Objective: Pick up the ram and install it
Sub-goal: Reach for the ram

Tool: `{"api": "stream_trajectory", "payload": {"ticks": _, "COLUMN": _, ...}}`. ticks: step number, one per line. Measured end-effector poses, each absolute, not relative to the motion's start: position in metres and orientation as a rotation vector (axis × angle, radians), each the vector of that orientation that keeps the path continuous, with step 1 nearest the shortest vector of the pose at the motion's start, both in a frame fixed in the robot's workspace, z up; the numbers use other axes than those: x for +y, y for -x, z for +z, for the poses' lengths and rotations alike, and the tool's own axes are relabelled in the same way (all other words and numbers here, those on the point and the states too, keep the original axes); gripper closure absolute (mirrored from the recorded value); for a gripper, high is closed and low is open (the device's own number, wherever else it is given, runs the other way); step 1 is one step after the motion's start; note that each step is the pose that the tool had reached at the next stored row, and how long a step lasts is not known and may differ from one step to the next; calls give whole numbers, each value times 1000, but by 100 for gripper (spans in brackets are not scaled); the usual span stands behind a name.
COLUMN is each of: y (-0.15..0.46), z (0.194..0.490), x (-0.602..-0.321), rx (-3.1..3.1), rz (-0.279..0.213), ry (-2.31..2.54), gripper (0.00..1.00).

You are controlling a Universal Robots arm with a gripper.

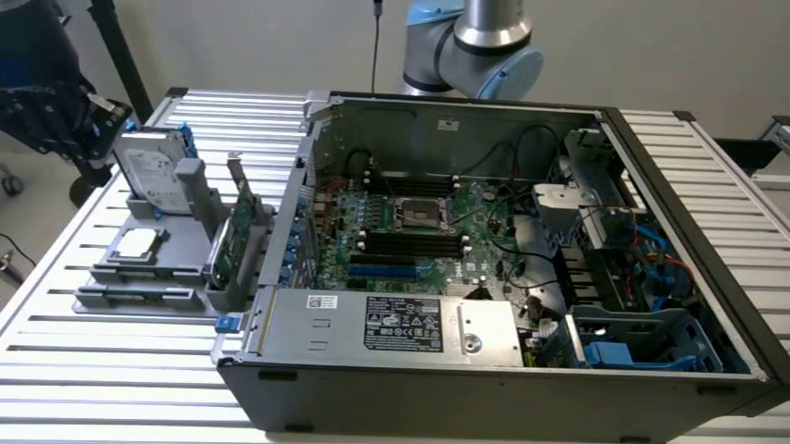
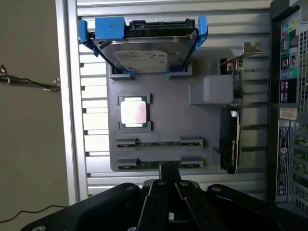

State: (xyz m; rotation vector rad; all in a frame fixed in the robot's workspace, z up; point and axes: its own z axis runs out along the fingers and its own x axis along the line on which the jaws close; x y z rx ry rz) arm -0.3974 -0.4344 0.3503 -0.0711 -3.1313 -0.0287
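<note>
- The ram, a long, thin dark green circuit-board stick (image 2: 144,164), stands on its long edge in the outermost slot of a grey moulded holder tray (image 2: 163,115), with grey clips over each of its ends.
- A second stick of the same kind (image 2: 159,143) stands parallel to it in the next slot.
- In the wrist view the black gripper (image 2: 168,169) hangs over the middle of the outermost stick. Its jaws look drawn together at the tip, with nothing between them.
- Further in on the tray sit a square silver processor chip (image 2: 133,113) and a silver hard drive with blue rails (image 2: 144,53), which stands propped on edge.
- A bigger green expansion card with a metal bracket (image 2: 231,144) stands along the tray's side nearest the case.
- The tray rests on a slatted aluminium table (image 1: 124,370), on the exterior view's left of an open dark computer case (image 1: 691,231).
- Inside the case, the green motherboard (image 1: 487,217) shows black memory slots (image 1: 413,242).
- The grey and blue robot arm (image 1: 475,46) rises behind the case.
</note>
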Motion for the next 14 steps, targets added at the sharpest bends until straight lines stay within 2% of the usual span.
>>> {"api": "stream_trajectory", "payload": {"ticks": 14, "y": 398, "z": 347, "x": -435, "rx": -3120, "rz": -22, "ry": -128, "gripper": 89}}
